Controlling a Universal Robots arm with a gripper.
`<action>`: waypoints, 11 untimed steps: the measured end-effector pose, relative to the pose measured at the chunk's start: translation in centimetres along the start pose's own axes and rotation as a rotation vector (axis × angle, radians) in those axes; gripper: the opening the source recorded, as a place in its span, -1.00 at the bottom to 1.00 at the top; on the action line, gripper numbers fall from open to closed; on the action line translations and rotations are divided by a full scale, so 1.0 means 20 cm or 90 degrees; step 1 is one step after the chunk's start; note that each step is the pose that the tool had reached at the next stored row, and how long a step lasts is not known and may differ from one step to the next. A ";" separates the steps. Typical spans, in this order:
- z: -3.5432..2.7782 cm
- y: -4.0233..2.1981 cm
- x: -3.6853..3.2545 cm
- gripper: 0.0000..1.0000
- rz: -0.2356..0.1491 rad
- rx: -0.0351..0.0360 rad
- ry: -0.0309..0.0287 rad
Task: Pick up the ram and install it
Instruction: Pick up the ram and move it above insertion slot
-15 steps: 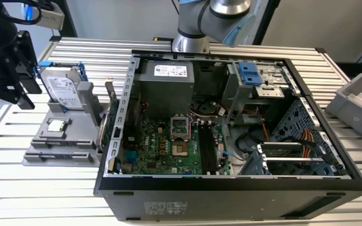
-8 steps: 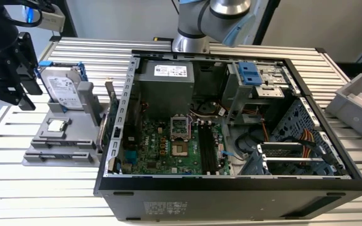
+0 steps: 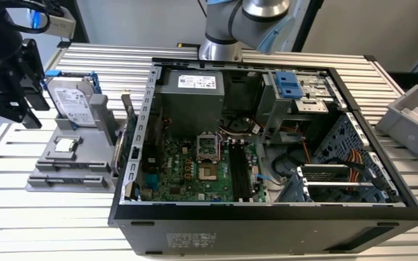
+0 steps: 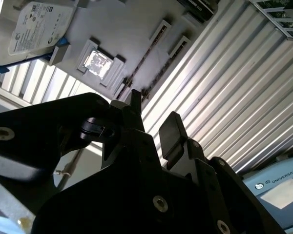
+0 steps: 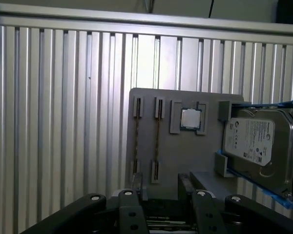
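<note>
Two ram sticks stand on edge in the slots of a grey holder (image 5: 178, 161); the nearer-the-rim ram (image 5: 136, 141) and its neighbour (image 5: 156, 141) look like thin dark strips. In the second wrist view the same ram (image 4: 142, 61) runs as a thin line beyond the fingertips. My gripper (image 5: 163, 207) hangs above the holder's edge, open, with nothing between its black fingers (image 4: 172, 127). In the exterior view the gripper (image 3: 17, 100) is at the far left, above the holder (image 3: 71, 168). The motherboard's long black slots (image 3: 239, 174) lie inside the open computer case (image 3: 267, 212).
On the holder, a silver hard drive in a blue frame (image 5: 256, 141) stands on its side and a processor chip (image 5: 190, 118) lies flat. A bigger green card (image 3: 129, 128) stands beside the case wall. Grey bins (image 3: 412, 119) stand at the exterior view's right. Ribbed metal table (image 5: 58, 122) all around.
</note>
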State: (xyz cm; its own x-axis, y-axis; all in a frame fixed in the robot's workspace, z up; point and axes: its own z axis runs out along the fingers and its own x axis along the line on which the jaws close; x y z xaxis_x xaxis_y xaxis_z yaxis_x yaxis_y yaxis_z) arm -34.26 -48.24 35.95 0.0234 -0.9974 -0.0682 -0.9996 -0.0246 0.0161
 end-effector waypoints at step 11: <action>0.041 -0.001 0.003 1.00 0.000 0.0000 0.0000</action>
State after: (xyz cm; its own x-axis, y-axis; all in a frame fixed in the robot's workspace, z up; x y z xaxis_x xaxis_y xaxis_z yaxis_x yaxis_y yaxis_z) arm -34.26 -48.24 35.12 0.0235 -0.9974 -0.0682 -0.9996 -0.0246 0.0162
